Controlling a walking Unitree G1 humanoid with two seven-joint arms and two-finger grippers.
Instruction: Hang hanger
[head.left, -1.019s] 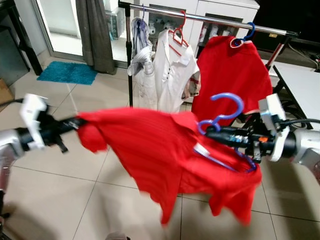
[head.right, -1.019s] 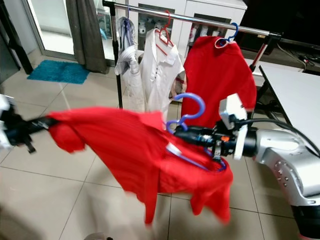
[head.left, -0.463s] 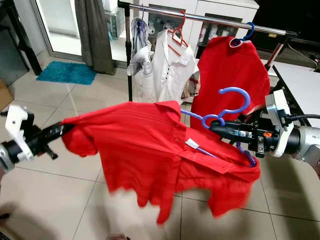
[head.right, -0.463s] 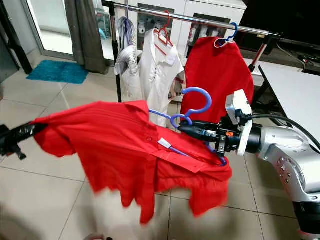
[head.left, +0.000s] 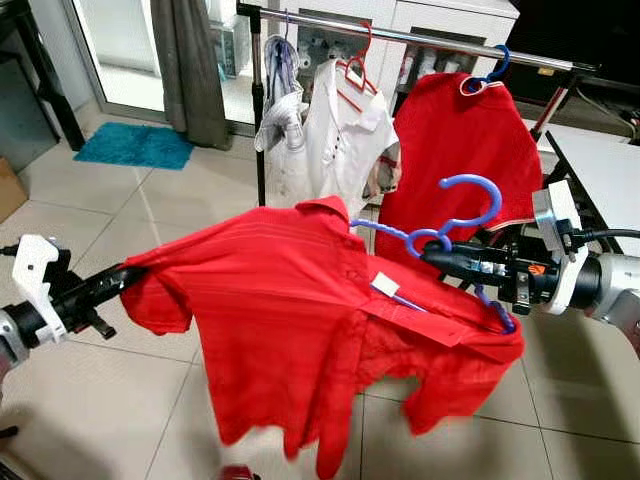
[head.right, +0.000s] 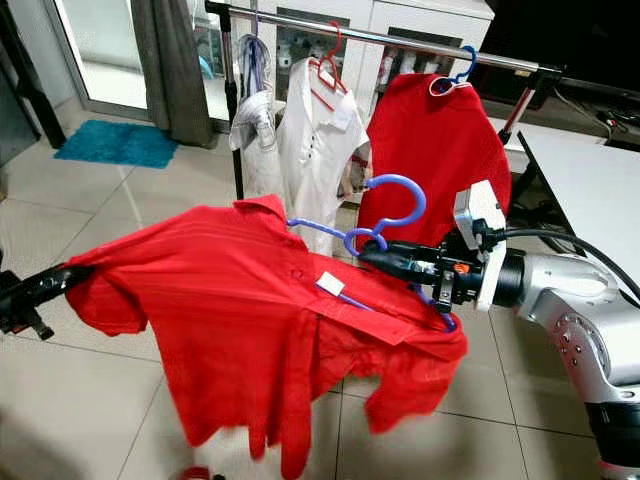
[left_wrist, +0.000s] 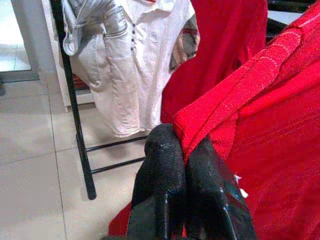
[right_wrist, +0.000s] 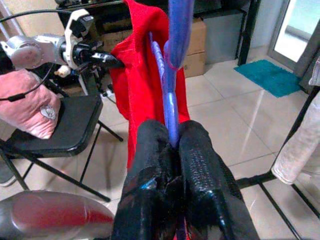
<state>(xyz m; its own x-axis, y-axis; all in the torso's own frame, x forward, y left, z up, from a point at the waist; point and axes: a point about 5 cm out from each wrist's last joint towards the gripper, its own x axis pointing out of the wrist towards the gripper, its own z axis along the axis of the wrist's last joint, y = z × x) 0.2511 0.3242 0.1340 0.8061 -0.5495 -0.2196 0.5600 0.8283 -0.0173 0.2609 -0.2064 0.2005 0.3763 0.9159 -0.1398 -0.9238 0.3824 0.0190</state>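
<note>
Right pincer (head.left: 432, 257) is clamped on the neck of the blue hanger (head.left: 455, 215), just under its hook, and holds it in the air on the right of the scene — the hook stands upward, near the front of the clothes rail (head.left: 420, 35) but well below it. One blue arm of the hanger runs left from the grip into the collar of the red shirt (head.left: 300, 330); the other dips right under the cloth by the pincer's fingers (right_wrist: 197, 170), which press together around the blue plastic.

Left pincer (head.left: 125, 278), on the left, is closed on the shirt's sleeve edge; its fingers (left_wrist: 165, 170) pinch a fold of ribbed red fabric. Between the two pincers the shirt is stretched out almost flat, with its hem hanging down toward the tiled floor (head.left: 110, 400) and a white label showing inside the collar.

On the far rail hang a white shirt (head.left: 345, 140) on a red hanger, a second red shirt (head.left: 460, 150) to its right on a blue hook, and pale clothing at the left end. A blue mat (head.left: 135, 145) lies far left, and the corner of a white tabletop (head.left: 605, 170) shows at the right.
</note>
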